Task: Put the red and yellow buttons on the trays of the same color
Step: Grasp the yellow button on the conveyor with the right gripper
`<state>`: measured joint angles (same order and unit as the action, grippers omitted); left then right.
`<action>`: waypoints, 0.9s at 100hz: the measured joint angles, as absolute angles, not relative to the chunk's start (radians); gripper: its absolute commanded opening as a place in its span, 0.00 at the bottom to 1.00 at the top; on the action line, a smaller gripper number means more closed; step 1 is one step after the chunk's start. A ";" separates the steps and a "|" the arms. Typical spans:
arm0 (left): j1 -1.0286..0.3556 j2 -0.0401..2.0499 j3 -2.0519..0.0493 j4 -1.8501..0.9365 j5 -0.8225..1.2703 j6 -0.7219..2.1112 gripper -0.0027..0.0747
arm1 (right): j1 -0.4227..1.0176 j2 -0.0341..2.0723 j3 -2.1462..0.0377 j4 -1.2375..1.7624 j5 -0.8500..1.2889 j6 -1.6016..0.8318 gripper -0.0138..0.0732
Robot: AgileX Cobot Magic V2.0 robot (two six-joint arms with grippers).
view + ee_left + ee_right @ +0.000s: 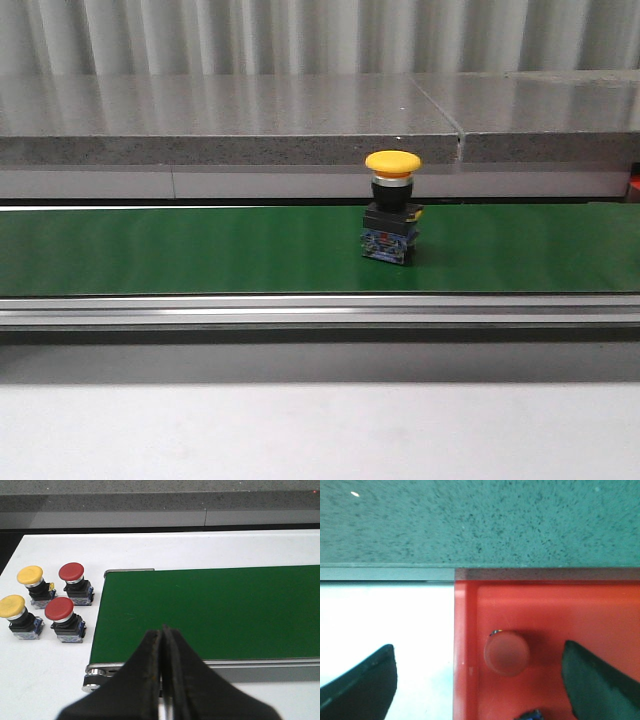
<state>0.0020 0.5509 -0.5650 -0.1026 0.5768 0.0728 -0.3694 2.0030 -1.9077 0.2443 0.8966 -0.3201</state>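
Observation:
A yellow button (392, 205) stands upright on the green conveyor belt (200, 250), right of centre. In the left wrist view two yellow buttons (30, 580) (15, 612) and two red buttons (72, 580) (60, 615) stand on the white table beside the belt's end. My left gripper (162, 632) is shut and empty over the belt's near edge. My right gripper (480, 680) is open above the red tray (600, 610); a red button (506, 653) stands in the tray between its fingers. No yellow tray is in view.
A grey stone ledge (230, 120) runs behind the belt. The belt has a metal side rail (320, 308) and an end roller (92, 680). The part of another button (532, 715) shows in the red tray near my right gripper.

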 measured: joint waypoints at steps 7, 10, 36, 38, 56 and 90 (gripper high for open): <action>0.002 0.551 -0.565 -0.103 0.577 0.073 0.01 | -0.369 1.957 -1.908 0.244 0.929 -0.320 0.91; 0.002 0.551 -0.565 -0.103 0.577 0.073 0.01 | -0.369 1.938 -1.908 0.244 0.944 -0.320 0.91; 0.002 0.551 -0.565 -0.103 0.577 0.073 0.01 | -0.366 1.720 -1.746 0.248 0.989 -0.318 0.89; 0.002 0.551 -0.565 -0.103 0.577 0.073 0.01 | -0.366 1.701 -1.723 0.248 0.992 -0.318 0.88; 0.002 0.551 -0.565 -0.103 0.577 0.073 0.01 | -0.355 1.544 -1.506 0.248 1.001 -0.323 0.82; 0.002 0.551 -0.565 -0.103 0.577 0.073 0.01 | -0.202 1.333 -1.149 0.248 0.989 -0.342 0.81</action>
<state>0.0020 0.5509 -0.5650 -0.1026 0.5768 0.0728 -0.2019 1.3334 -1.1488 0.2481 0.9887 -0.3422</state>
